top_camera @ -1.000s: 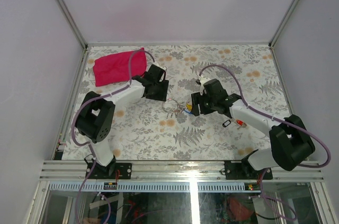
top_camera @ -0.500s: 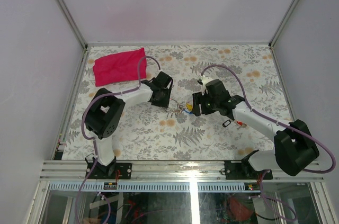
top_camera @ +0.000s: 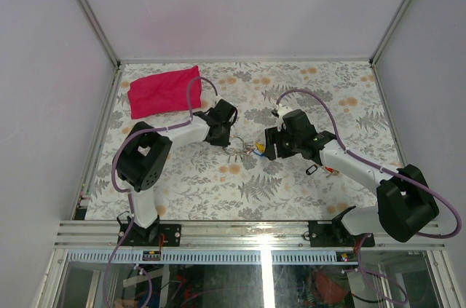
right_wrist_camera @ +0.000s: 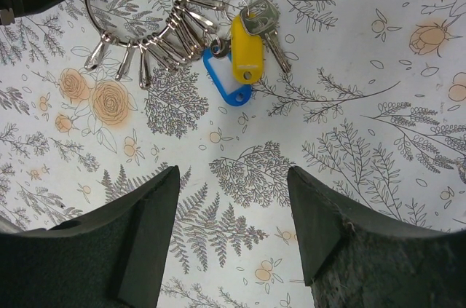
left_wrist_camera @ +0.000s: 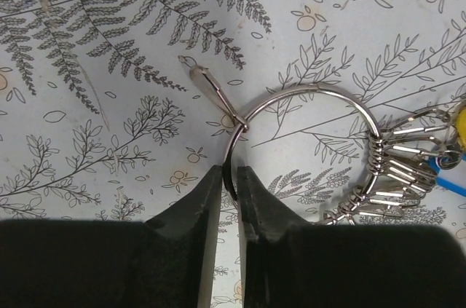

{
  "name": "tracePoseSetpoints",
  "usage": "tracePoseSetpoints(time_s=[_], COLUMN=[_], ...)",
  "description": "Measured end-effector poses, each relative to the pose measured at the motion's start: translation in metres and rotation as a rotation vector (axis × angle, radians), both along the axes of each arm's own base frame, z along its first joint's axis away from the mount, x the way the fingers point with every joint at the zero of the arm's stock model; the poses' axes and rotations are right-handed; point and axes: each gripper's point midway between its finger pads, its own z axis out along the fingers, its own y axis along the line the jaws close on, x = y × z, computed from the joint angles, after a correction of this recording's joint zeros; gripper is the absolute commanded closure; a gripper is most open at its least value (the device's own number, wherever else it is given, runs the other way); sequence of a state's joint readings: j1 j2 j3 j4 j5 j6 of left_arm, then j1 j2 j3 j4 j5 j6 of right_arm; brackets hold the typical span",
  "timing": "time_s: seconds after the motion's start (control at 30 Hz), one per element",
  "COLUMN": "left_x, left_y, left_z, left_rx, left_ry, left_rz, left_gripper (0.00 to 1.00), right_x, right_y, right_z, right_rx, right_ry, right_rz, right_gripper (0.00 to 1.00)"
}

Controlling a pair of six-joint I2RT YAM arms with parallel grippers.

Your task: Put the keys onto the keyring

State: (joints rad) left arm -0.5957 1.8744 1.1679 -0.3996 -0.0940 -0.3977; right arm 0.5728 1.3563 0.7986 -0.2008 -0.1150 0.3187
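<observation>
Fern-printed cloth (top_camera: 211,184) carries the keyring (top_camera: 239,150) at centre, keys (right_wrist_camera: 246,46) bunched at its 3 o'clock. Left gripper (left_wrist_camera: 227,191) pinches the wire; right gripper (right_wrist_camera: 231,177) hovers, spread wide. Likely light, stiff, slippery metal, so take the plastic tags.

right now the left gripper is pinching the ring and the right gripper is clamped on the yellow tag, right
Not quite. The left gripper does pinch the ring, but the right gripper is open, not touching the yellow tag. The right wrist view shows this.
</observation>
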Motion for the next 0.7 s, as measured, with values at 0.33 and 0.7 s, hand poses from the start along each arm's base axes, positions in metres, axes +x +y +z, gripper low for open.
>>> tracePoseSetpoints(time_s=[0.33,0.7], left_x=[0.002,0.009], left_y=[0.000,0.000], left_z=[0.002,0.062], left_rx=[-0.004,-0.062], left_ry=[-0.016,-0.222], left_rz=[-0.002,-0.103], left_gripper=[1.00,1.00], right_x=[0.001,0.002], right_y=[-0.001,-0.010], right_z=[0.006,0.026], right_rx=[0.003,0.028], right_ry=[-0.021,-0.125], right_rz=[-0.008,-0.025], right_gripper=[0.32,0.24])
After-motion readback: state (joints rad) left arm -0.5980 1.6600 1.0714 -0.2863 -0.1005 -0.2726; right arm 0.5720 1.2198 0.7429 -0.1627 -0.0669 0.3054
